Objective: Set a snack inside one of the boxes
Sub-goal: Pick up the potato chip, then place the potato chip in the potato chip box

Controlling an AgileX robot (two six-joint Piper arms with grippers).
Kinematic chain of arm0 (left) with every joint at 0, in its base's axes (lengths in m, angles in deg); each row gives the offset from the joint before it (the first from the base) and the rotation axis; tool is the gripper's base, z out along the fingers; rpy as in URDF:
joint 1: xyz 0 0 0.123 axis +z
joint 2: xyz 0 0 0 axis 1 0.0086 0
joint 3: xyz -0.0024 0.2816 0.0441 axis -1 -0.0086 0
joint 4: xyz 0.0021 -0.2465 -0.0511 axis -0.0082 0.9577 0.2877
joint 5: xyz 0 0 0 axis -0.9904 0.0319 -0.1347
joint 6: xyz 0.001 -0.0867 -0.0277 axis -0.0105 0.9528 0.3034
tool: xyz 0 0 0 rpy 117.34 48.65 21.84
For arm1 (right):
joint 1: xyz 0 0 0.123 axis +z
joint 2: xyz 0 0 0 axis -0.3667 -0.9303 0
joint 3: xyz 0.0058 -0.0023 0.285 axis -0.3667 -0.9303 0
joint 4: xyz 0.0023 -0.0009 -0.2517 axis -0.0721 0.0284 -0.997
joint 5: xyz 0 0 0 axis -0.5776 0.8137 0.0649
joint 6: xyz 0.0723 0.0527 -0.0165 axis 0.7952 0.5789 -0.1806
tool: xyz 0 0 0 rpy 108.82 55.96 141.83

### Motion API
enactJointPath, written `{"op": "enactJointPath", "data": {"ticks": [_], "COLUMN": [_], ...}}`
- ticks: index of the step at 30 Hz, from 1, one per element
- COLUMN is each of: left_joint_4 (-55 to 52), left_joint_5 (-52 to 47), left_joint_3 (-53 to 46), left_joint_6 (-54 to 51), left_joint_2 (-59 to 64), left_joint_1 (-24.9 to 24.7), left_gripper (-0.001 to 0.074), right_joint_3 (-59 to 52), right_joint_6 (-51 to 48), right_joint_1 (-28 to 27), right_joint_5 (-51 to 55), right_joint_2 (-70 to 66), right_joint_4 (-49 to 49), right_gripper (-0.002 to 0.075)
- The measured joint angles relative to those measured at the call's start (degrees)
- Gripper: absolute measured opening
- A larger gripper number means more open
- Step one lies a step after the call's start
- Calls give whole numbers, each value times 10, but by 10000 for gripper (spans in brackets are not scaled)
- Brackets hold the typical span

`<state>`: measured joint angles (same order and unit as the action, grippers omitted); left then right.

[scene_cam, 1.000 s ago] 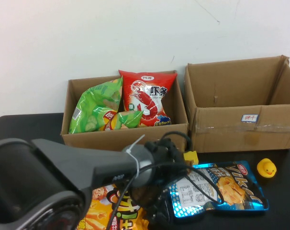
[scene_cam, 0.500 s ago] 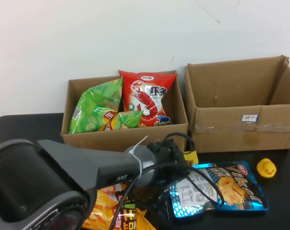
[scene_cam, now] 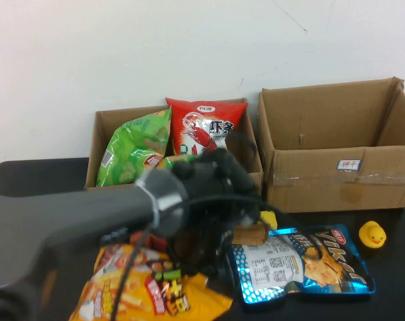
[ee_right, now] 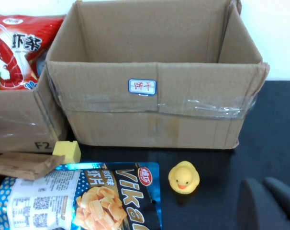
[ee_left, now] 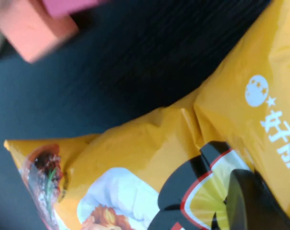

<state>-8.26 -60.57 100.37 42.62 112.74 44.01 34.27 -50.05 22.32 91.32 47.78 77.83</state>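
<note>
High view: two brown cardboard boxes at the back of the black table (scene_cam: 29,175), against a white wall (scene_cam: 122,47). left box (scene_cam: 103,144) holds a green chip bag (scene_cam: 132,150) leaning beside a red shrimp-cracker bag (scene_cam: 206,134), both upright-ish, packed side by side. right box (scene_cam: 336,144), the wider one, shows bare cardboard inside, clear tape across its front and a small white label (scene_cam: 349,164) with red writing. Right wrist view gives the same wide box front on, flaps up, tape crinkled. In front of the boxes: a blue snack bag (scene_cam: 303,264) lying flat with its back label partly showing, a yellow rubber duck (scene_cam: 372,235) just beside it, a small yellow block (scene_cam: 268,219) near the gap between the boxes, a brown wooden piece (scene_cam: 248,234) touching the blue bag's edge. yellow snack bag (scene_cam: 146,287) sits at the near edge of the table under the left arm (scene_cam: 89,214), glossy, orange-yellow with red and white print and food pictures, crumpled and tilted up. left gripper (ee_left: 250,203) is closed, pinching the yellow snack bag's top in the left wrist view, dark finger against the printed film; an orange block (ee_left: 27,26) blurs by at the corner. right gripper (ee_right: 272,201) parked high above the table, fingers closed, holding nothing.
</note>
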Motion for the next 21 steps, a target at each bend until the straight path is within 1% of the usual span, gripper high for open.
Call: {"op": "enactJointPath", "data": {"ticks": [3,6,10,14,17,21], "left_joint_4": [2,-2,-59,-127,-163,-204], "left_joint_5": [-17,-41,-53,-11,42,114], "left_joint_3": [25,70,159,230,258,271], "left_joint_6": [-12,-29,-37,-38,-37,-34], "left_joint_2": [-42,-67,-75,-74,-66,-39], "left_joint_1": [0,0,0,3,15,45], "left_gripper": [17,15,15,14,12,11], "right_joint_3": [0,0,0,0,0,0], "right_joint_6": [0,0,0,0,0,0], "right_joint_1": [0,0,0,0,0,0], "right_joint_5": [0,1,2,4,5,13], "right_joint_2": [0,0,0,0,0,0], "right_joint_4": [0,0,0,0,0,0], "right_gripper": [-1,-1,-1,-1,-1,-1]}}
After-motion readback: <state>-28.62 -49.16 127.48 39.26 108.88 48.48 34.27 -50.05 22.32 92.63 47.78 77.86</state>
